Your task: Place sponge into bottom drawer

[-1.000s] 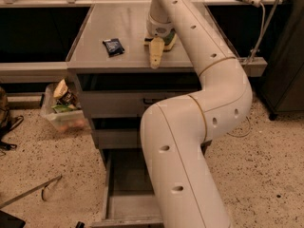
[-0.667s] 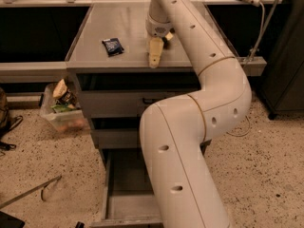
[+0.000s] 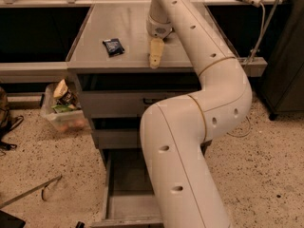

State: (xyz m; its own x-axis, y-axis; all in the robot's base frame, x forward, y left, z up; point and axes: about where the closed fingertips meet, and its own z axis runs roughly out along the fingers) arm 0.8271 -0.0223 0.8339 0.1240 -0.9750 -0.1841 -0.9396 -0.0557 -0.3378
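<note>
Gripper [image 3: 156,54] points down onto the cabinet top [image 3: 118,18] near its front edge; can't tell if it's spread, closed or holding anything. Sponge not visible, maybe hidden behind the arm [image 3: 180,165]. Risk: a weak or missed grasp, so the sponge drops off the edge instead of into the bottom drawer [image 3: 124,184], which is open below. Dark blue packet [image 3: 113,46] lies apart. Arm rises in the foreground, bends at the elbow, reaches over the top.

Speckled floor [image 3: 266,175], perhaps terrazzo; grey cabinet [image 3: 128,32]
</note>
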